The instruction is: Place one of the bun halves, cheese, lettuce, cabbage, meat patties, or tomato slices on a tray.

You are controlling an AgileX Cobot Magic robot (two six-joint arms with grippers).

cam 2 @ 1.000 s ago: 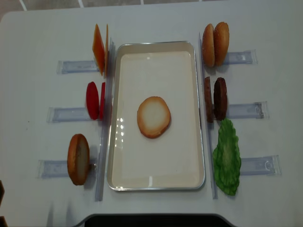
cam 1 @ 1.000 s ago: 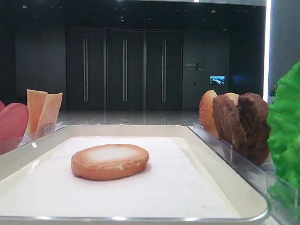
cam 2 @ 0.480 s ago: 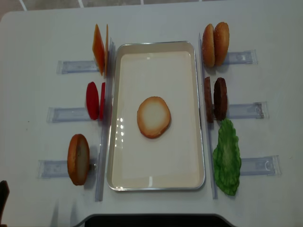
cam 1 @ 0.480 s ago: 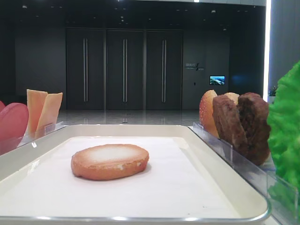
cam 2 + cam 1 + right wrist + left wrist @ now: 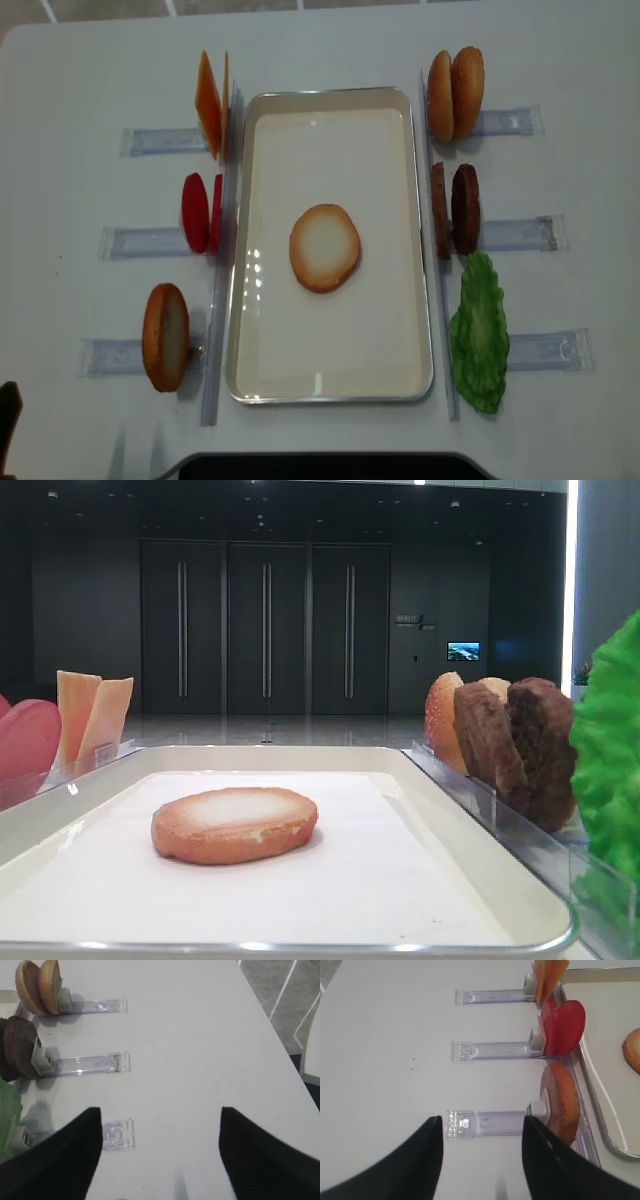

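White desk [image 5: 90, 60] carries a pale metal tray [image 5: 330, 395] with a round bun half [image 5: 325, 247] lying cut face up at its middle.

Low front view: bun half [image 5: 235, 824] flat on the tray; rough brown patties [image 5: 515, 745] stand upright to the right, and frilly green lettuce [image 5: 610, 760] is cut off by the frame edge.

Right wrist view: right pincer [image 5: 157, 1152] has its dark fingers spread apart over bare desk, holding nothing, near clear plastic holders [image 5: 90, 1064].

Left wrist view: left pincer [image 5: 482, 1160] likewise stands apart and empty, beside an upright bun [image 5: 562, 1102] and red tomato slices [image 5: 565, 1027].
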